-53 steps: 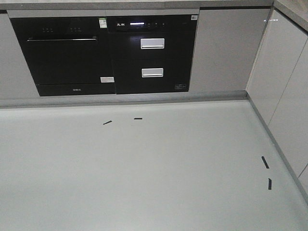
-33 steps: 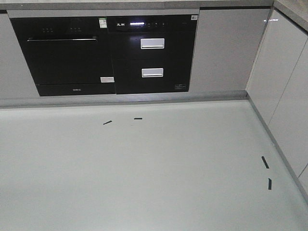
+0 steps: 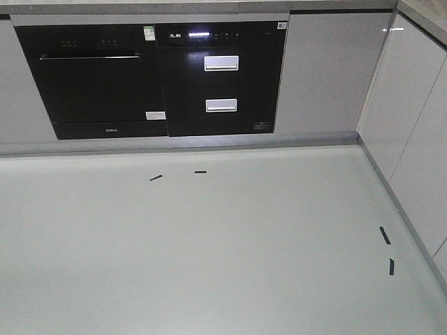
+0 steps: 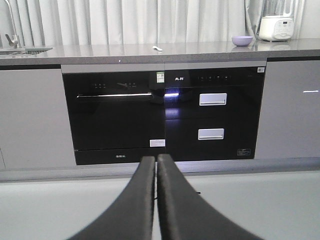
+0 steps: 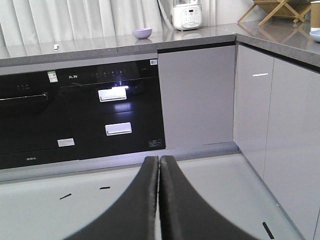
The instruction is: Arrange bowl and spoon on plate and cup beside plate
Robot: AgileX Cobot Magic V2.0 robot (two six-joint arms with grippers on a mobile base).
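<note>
The left hand [image 4: 156, 159] has its two dark curved fingers pressed together with nothing between them. The right hand [image 5: 159, 160] is pressed together in the same way and is empty. Both hang low over a pale grey floor [image 3: 230, 258] marked with short black tape strips [image 3: 385, 235], facing a run of grey kitchen cabinets [image 3: 321, 77].

The task's things are well apart from both hands, up on the grey stone tabletop [image 4: 100, 51]. The small round lavender-purple plastic bowl [image 4: 242, 41] stands upright near a white electric cooker [image 4: 276, 27] — beside it, not touching. The short pale plastic spoon [image 4: 157, 48] lies flat farther left, well apart from the bowl. At the right edge of the right wrist view, a sliver of the pale blue plate [image 5: 315, 35] shows with the brown paper cup [image 5: 316, 12] just behind it. Both are cut off, so I cannot tell whether they touch. A folding wooden rack [image 5: 275, 10] stands near them.

Under the tabletop sit a black glass built-in oven [image 3: 98, 77] and a black two-drawer appliance [image 3: 221, 84] — between them and the hands lies only floor.
</note>
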